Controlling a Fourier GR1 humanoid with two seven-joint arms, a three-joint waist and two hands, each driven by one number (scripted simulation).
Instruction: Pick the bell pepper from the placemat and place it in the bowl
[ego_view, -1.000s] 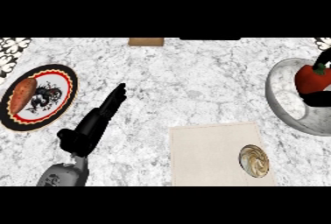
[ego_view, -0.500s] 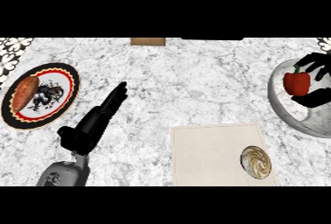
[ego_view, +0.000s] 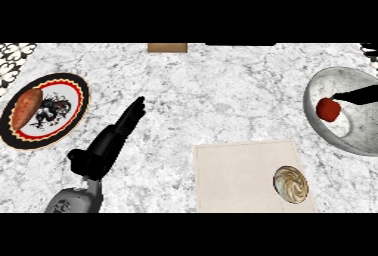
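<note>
- While the marble counter (ego_view: 221, 85) spreads out grey-veined and glossy, the red bell pepper (ego_view: 328, 109) sits inside the bowl (ego_view: 325, 85), against its inner left wall.
- That bowl is round and deep, marbled white and grey like the counter, and the view's right edge cuts it off.
- Right hand (ego_view: 362, 94) shows as a dark pointed sliver coming in from the right edge over the bowl, and dark fingertips at the top right corner; the sliver's tip is right by the top of the pepper, and whether it touches is hard to say. Its fingers are spread wide apart.
- Placemat (ego_view: 236, 175) lies flat at lower centre, a plain beige rectangle with a cloth-like matte look, well apart from the pepper.
- On the mat's right part sits a small round object (ego_view: 290, 183) with brown and cream swirls.
- Over at the left, a round plate (ego_view: 52, 137) with a black rim, red scalloped trim and a dark ink-like figure in the middle carries an orange, elongated sweet potato (ego_view: 27, 107) on its left part.
- Left hand (ego_view: 111, 145), black on a grey forearm, lies between plate and mat, fingers straight and close together, pointing up and right, holding nothing.
- A small tan block (ego_view: 167, 48) peeks in at the top edge.
</note>
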